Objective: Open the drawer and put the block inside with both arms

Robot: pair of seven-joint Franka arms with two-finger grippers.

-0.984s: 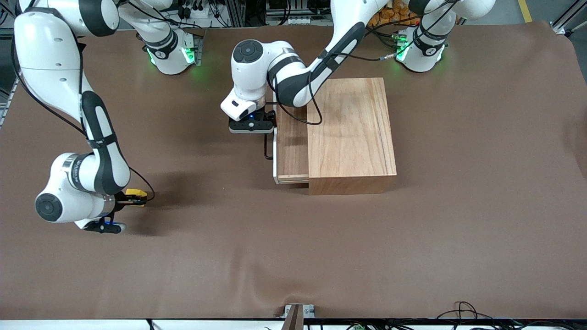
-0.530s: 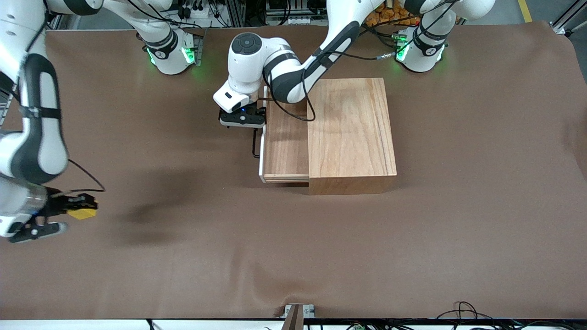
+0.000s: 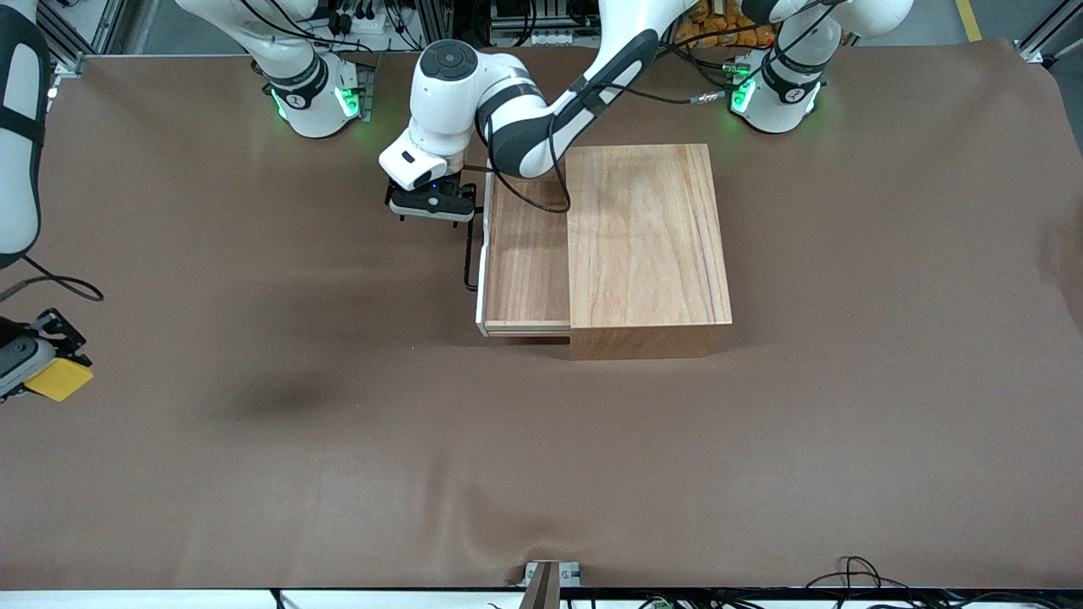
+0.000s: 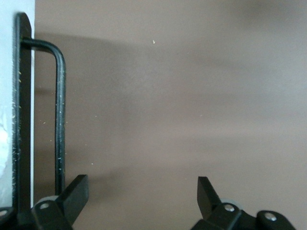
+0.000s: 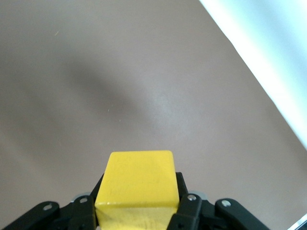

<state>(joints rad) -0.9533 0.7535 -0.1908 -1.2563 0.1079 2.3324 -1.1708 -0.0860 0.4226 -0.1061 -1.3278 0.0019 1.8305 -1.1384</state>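
Nearest to your front camera, at the right arm's end of the table, the right gripper (image 3: 38,372) is clamped on the block (image 3: 59,381); your right wrist view shows the yellow cube (image 5: 136,184) pinched squarely between the two fingers, lifted over bare brown table (image 3: 338,474). Carrying it high looks sensible to me, since it must pass over the white front edge before going down into the tray

Farther up the table, the drawer (image 3: 526,262) stands pulled out of the wooden box (image 3: 647,245) toward the right arm's end, its light-wood floor exposed. The black loop handle (image 3: 470,258) sticks out from that front edge

Farthest, the left gripper (image 3: 430,203) hangs over the table just beside the handle (image 4: 60,110), fingers (image 4: 76,194) spread apart and holding nothing. You can read that as the pull being done, with the drawer free for the drop
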